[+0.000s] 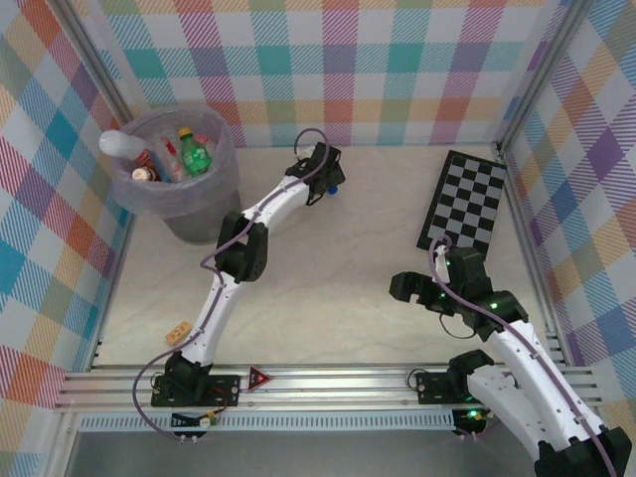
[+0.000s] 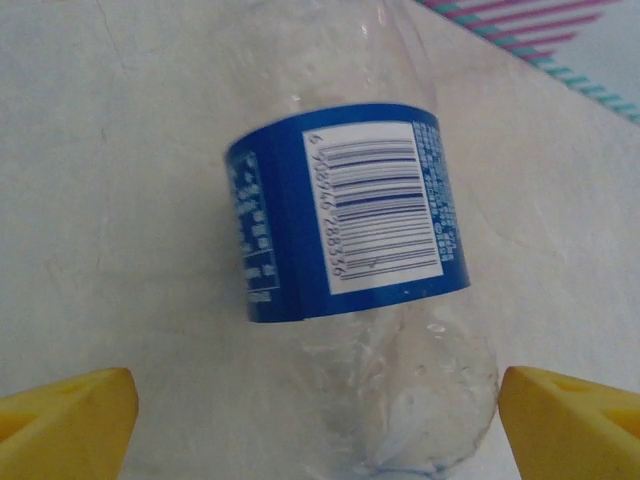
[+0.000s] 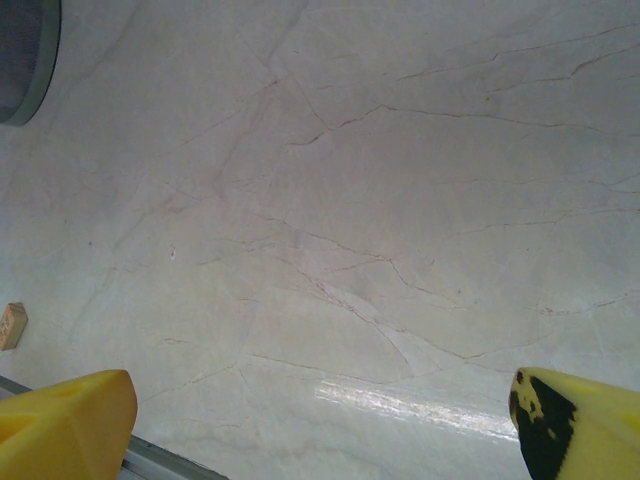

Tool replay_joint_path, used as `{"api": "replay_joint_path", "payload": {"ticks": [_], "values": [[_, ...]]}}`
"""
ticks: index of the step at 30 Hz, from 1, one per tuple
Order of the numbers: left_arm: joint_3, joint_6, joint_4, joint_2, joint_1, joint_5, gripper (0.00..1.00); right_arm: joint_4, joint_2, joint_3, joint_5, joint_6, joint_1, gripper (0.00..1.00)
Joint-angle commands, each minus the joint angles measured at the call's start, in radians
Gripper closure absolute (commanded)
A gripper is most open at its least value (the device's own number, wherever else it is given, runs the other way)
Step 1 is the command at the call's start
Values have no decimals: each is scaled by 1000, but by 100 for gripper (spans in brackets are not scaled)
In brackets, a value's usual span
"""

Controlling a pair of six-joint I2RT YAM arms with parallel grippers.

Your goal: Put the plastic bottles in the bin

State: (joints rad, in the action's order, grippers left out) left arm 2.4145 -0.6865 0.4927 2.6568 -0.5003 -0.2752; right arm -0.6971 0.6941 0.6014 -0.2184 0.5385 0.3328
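Here, the bin [image 1: 202,207] holds several plastic bottles [image 1: 181,155], one green.

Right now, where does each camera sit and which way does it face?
Top: above and behind the left arm and right arm, facing down over the table, bin and checkerboard.
Left wrist: on the left gripper, facing down at a blue-labelled bottle; its open yellow fingers show.
Right wrist: on the right gripper, facing down at the table; its open yellow fingers show.
Shared: top and right wrist both catch the block and the bin edge.
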Motion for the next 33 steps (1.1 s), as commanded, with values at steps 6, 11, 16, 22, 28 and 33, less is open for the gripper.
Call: {"api": "replay_joint_path", "payload": {"ticks": [6, 11, 16, 22, 28, 33], "values": [[81, -48, 7, 53, 25, 51, 16, -20, -1, 1, 1, 7, -7, 4], [61, -19, 19, 34, 28, 51, 34, -12, 8, 2, -7, 9, -7, 4], [-9, 19, 7, -34, 27, 48, 45, -10, 7, -2, -6, 10, -7, 4], [-109, 88, 1, -162, 22, 41, 51, 0, 11, -7, -9, 10, -6, 4], [-226, 181, 6, -354, -39, 88, 51, 36, 35, -20, -21, 14, -6, 4], [-245, 240, 119, -535, -83, 179, 52, 49, 54, -22, -26, 11, -7, 4]]}}
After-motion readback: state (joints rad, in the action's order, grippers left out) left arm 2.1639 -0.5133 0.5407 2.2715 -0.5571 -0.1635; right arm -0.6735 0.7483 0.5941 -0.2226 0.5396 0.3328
